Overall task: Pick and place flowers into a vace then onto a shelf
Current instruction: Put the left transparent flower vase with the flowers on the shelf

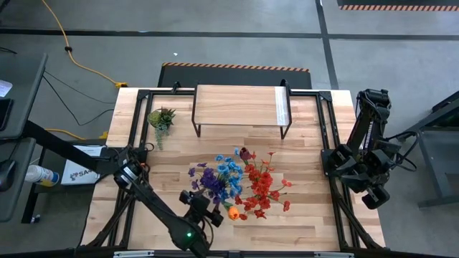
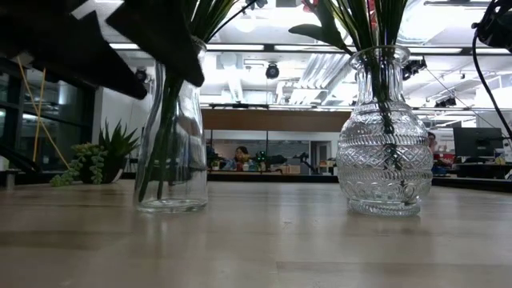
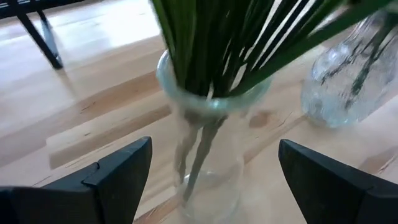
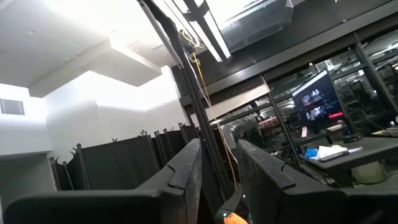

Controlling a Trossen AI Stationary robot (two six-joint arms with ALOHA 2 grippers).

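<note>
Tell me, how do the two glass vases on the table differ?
The left vase is smooth, straight-sided glass; the right vase is round-bellied, with cut ridges and a narrow neck. The open left claw straddles the smooth one; nothing is near the ridged one. Both are clear, upright, and hold green stems.

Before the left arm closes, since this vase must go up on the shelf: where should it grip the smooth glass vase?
Around the smooth vase's body below the rim, from the side; the open left gripper already straddles it, and stems fill the mouth.
</note>
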